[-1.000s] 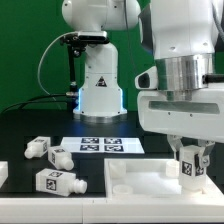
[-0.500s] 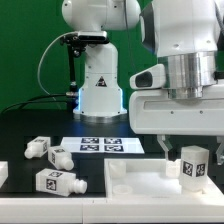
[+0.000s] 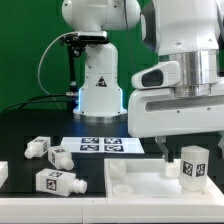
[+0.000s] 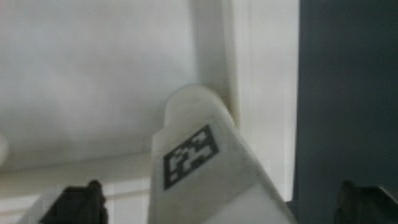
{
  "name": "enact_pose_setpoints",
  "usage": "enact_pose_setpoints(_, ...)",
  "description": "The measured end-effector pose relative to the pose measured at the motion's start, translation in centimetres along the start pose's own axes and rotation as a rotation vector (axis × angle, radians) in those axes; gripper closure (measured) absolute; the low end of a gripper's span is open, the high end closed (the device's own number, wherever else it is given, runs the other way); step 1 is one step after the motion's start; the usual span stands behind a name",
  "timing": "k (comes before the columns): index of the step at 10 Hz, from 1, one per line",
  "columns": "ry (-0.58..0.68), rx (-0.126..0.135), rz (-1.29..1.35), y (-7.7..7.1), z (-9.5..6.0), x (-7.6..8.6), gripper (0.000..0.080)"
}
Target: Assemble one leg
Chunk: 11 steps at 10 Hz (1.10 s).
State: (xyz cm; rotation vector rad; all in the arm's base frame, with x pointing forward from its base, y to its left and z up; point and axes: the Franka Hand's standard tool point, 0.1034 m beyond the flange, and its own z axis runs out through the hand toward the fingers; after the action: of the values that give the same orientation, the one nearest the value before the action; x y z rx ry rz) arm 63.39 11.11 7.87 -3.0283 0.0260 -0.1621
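A leg (image 3: pixel 193 166), a small white post with a black-and-white tag, stands upright in the near right corner of the white panel (image 3: pixel 140 182). My gripper (image 3: pixel 190 143) hangs just above it, open, with a finger on each side and neither touching it. In the wrist view the leg (image 4: pixel 205 150) rises between the two dark fingertips (image 4: pixel 79 204), with clear gaps on both sides, over the panel (image 4: pixel 98 80). My gripper (image 4: pixel 222 206) holds nothing.
Three more loose legs lie at the exterior view's left (image 3: pixel 35 147), (image 3: pixel 59 157), (image 3: pixel 54 182). The marker board (image 3: pixel 100 145) lies behind the panel, in front of the robot base (image 3: pixel 100 92). The table is black (image 4: pixel 347 90).
My gripper has let go of the leg. The leg stays standing on the panel corner.
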Motion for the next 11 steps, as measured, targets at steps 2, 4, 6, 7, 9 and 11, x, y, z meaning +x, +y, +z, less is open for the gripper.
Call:
enact_pose_setpoints(2, -0.033, -0.072, -0.527, -0.65, 0.01, 0.19, 0.0151)
enact_pose_setpoints(4, -0.030, -0.070, -0.476, -0.64, 0.03, 0.28, 0.0261)
enact_pose_setpoints(6, -0.026, -0.068, -0.379, -0.67, 0.06, 0.26, 0.0512)
enact_pose_setpoints(7, -0.024, -0.071, -0.301, -0.44, 0.09, 0.28, 0.0512)
enact_pose_setpoints(9, -0.007, -0.064, -0.104, -0.21, 0.19, 0.45, 0.0512)
enact_pose_setpoints(11, 0.004, -0.068, 0.199, -0.07, 0.17, 0.47, 0.0512)
